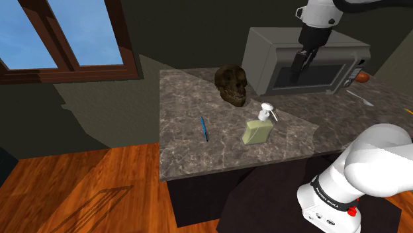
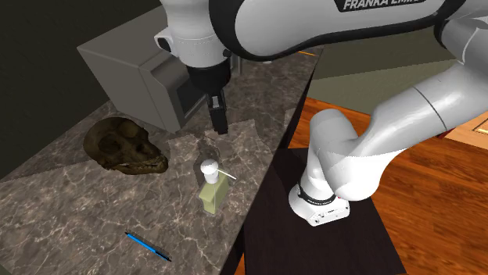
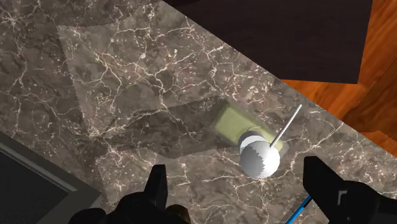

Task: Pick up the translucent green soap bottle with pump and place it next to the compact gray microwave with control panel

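The black two-finger hand (image 3: pixel 235 173) hung above the surface with its fingers (image 3: pixel 156 180) standing well apart and nothing between them touched. Below it, clear of both fingers, the soap bottle (image 1: pixel 257 131) stood upright: a flat-sided, pale green translucent body under a round white pump with a thin spout. It stood near the surface's front edge, apart from the boxy grey microwave (image 1: pixel 291 56) with its dark door, which sat further back. A dark brown skull (image 2: pixel 125 146) rested beside the microwave, and a slim blue pen (image 2: pixel 147 245) lay flat further along. The surface (image 1: pixel 188 106) was brown marble veined in white. Beyond it lay a polished wooden floor (image 1: pixel 79 192) and a wood-framed window (image 1: pixel 66 33) showing blue sky.
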Available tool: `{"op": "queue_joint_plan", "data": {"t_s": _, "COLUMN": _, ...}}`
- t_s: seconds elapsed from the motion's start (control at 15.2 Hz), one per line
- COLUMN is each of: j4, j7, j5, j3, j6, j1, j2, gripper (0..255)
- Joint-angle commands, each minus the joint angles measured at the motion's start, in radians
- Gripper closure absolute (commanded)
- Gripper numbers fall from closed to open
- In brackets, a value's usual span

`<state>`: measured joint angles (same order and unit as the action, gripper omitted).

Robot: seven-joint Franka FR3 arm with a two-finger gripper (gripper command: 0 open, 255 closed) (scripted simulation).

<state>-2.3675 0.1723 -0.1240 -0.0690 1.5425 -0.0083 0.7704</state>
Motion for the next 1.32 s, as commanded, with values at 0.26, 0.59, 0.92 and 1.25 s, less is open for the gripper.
{"op": "queue_joint_plan", "data": {"t_s": 0.26, "j4": -0.175, "j7": 0.113, "j5": -0.004, "j3": -0.073, "j6": 0.155, "j1": 0.024, "j2": 0.068, "gripper": 0}}
{"op": "queue_joint_plan", "data": {"t_s": 0.59, "j4": -0.363, "j7": 0.264, "j5": -0.018, "j3": -0.18, "j6": 0.358, "j1": 0.05, "j2": 0.107, "gripper": 0}}
{"op": "queue_joint_plan", "data": {"t_s": 0.92, "j4": -0.512, "j7": 0.434, "j5": -0.036, "j3": -0.309, "j6": 0.582, "j1": 0.082, "j2": 0.072, "gripper": 0}}
{"op": "queue_joint_plan", "data": {"t_s": 1.25, "j4": -0.576, "j7": 0.517, "j5": -0.042, "j3": -0.383, "j6": 0.729, "j1": 0.11, "j2": 0.003, "gripper": 0}}
